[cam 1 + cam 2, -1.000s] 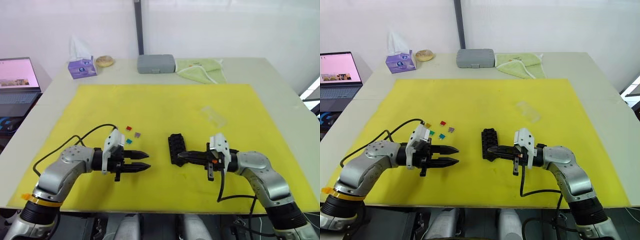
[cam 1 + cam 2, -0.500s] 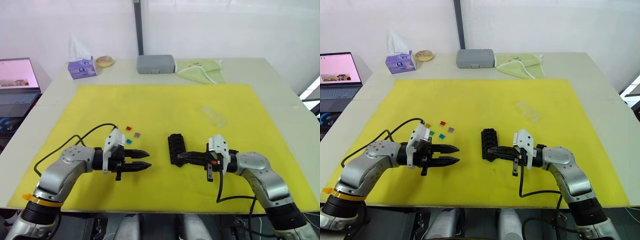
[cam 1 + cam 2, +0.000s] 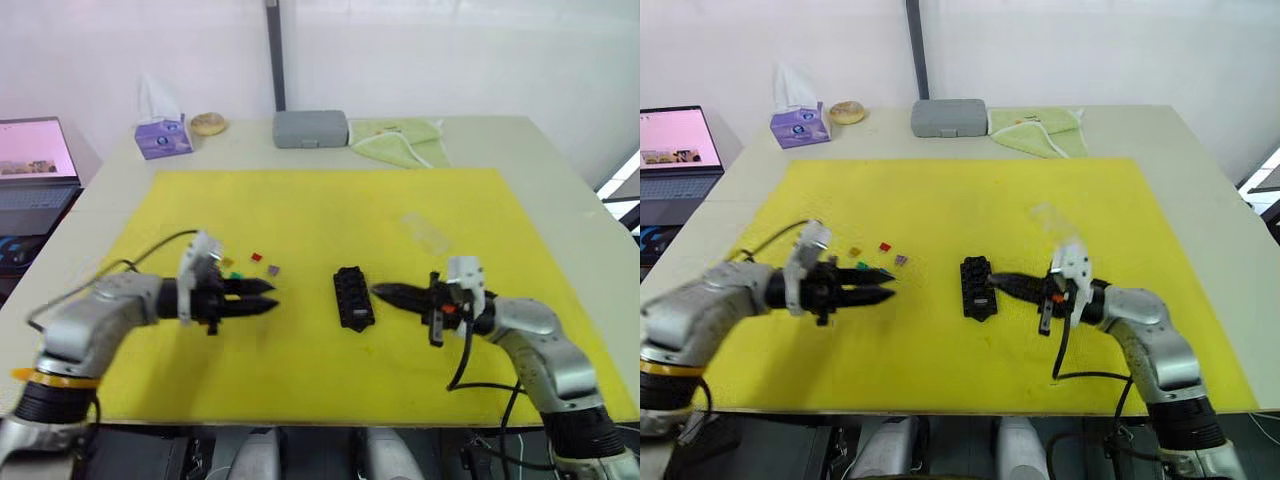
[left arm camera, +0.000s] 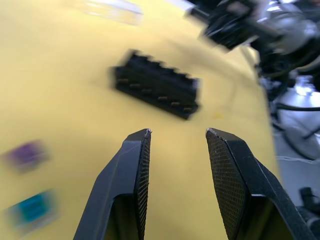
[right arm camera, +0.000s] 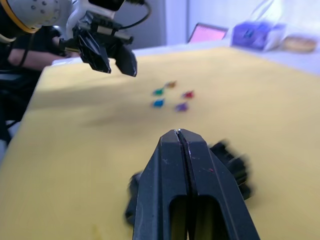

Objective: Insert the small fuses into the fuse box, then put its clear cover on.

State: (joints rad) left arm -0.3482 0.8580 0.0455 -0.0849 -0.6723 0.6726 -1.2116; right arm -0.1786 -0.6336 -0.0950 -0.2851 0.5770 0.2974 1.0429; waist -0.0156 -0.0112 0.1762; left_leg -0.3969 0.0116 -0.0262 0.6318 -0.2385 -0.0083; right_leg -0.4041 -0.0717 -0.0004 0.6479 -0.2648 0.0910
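The black fuse box (image 3: pixel 352 297) lies on the yellow mat (image 3: pixel 330 205), near its middle front. Small fuses lie to its left: red (image 3: pixel 257 257), purplish grey (image 3: pixel 272 270), yellow (image 3: pixel 854 251), green (image 3: pixel 862 265), and teal (image 4: pixel 32 207). My left gripper (image 3: pixel 268 295) is open and empty, just in front of the fuses and pointing at the box. My right gripper (image 3: pixel 378 291) is shut on nothing, its tip close to the box's right side. The clear cover (image 3: pixel 427 232) lies farther back on the right.
Along the table's far edge stand a grey case (image 3: pixel 311 127), a green cloth (image 3: pixel 400 138), a tissue box (image 3: pixel 160 135) and a round brown object (image 3: pixel 210 122). A laptop (image 3: pixel 35 160) sits at the far left. A dark pole (image 3: pixel 276 55) rises behind the case.
My left arm has drawn back to the left, up beside the fuses. My right gripper has pulled back to the right, off the fuse box. The box lies at nearly the same slant as before.
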